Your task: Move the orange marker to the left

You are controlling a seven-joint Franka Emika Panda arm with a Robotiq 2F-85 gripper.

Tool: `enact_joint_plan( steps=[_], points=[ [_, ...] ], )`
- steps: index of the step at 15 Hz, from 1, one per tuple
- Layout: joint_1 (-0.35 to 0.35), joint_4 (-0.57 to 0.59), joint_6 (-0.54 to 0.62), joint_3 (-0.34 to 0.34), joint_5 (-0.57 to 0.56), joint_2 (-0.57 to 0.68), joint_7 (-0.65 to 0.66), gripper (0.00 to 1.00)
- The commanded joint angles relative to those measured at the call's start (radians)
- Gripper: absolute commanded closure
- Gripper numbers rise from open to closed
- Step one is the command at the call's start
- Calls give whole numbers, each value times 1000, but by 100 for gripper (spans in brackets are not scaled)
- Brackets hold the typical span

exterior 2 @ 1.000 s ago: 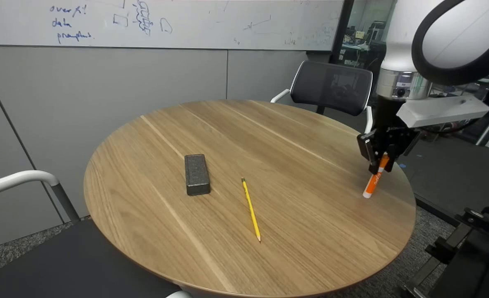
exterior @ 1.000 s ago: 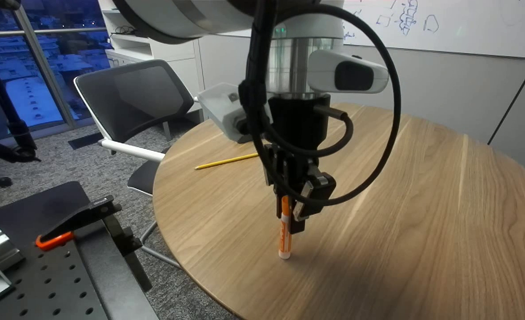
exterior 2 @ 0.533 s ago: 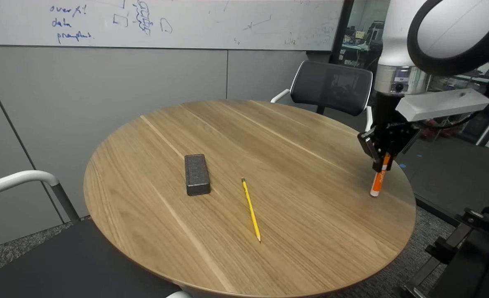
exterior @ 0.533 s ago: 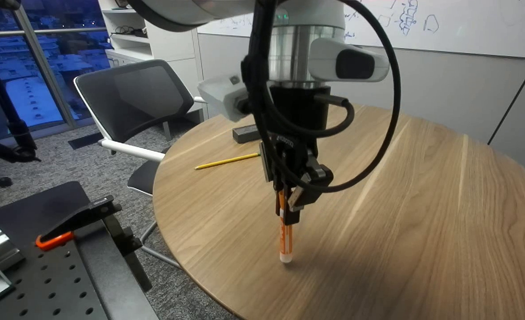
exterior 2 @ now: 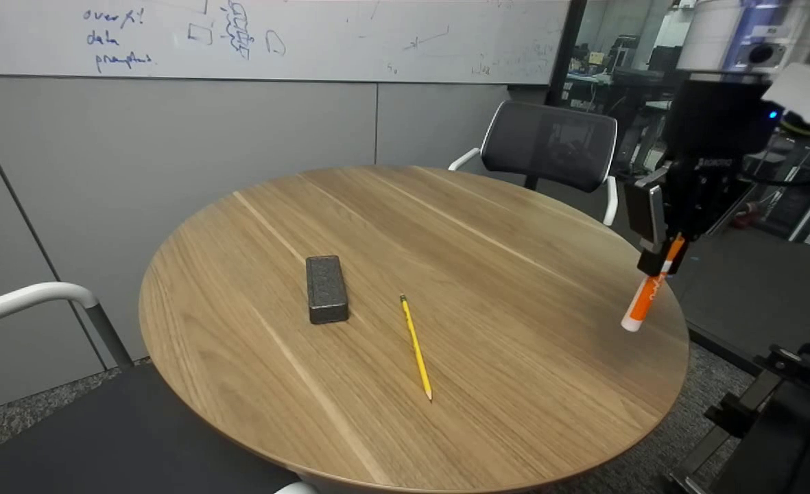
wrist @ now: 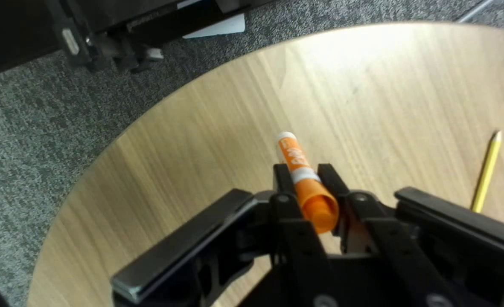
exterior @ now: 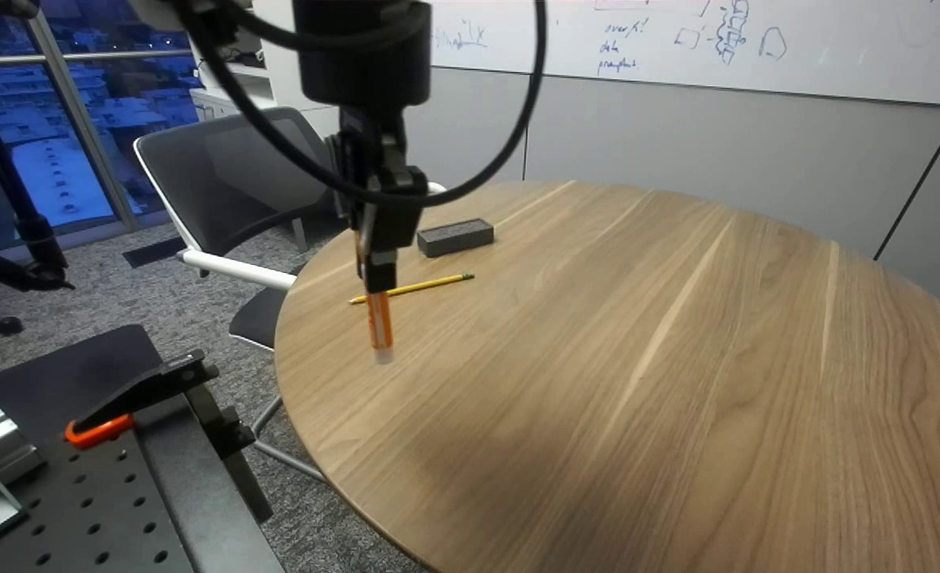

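Observation:
The orange marker point(exterior: 380, 318) is held in my gripper point(exterior: 378, 274), white end down. In an exterior view the marker point(exterior 2: 645, 298) hangs tilted from the gripper point(exterior 2: 662, 264) over the table's right part, and its lower end appears raised off the wood. In the wrist view both fingers of the gripper point(wrist: 305, 175) are closed against the sides of the marker point(wrist: 295, 155), round its white band and cap. The open cap end points toward the wrist camera. Part of the cap is hidden by the fingers in both exterior views.
A round wooden table point(exterior: 637, 358) lies below. A yellow pencil point(exterior 2: 416, 350) and a black block point(exterior 2: 326, 289) lie on it. The pencil also shows in the wrist view point(wrist: 486, 175). A dark bench with a clamp point(exterior: 175, 390) stands beside the table edge. Chairs stand around it.
My gripper, still shut on the marker, has moved left and up in an exterior view, and slightly right and nearer the camera in an exterior view. The pencil and block have not moved.

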Motion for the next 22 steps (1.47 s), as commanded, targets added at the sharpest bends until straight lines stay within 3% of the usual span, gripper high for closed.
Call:
enact_joint_plan(
  steps=[1,5,10,15,19,20,22],
  points=[
    [53,-46,52,55,93,-19,44,95],
    [116,44,131,96,145,97,165,95],
    [193,136,221,58,100,250,292,95],
    [229,172,277,5,103,354,304,95],
    [241,179,277,-12,108,354,302,95],
    [245,177,274,-15,106,352,304,55],
    [252,170,273,-20,104,350,307,47]
  ],
)
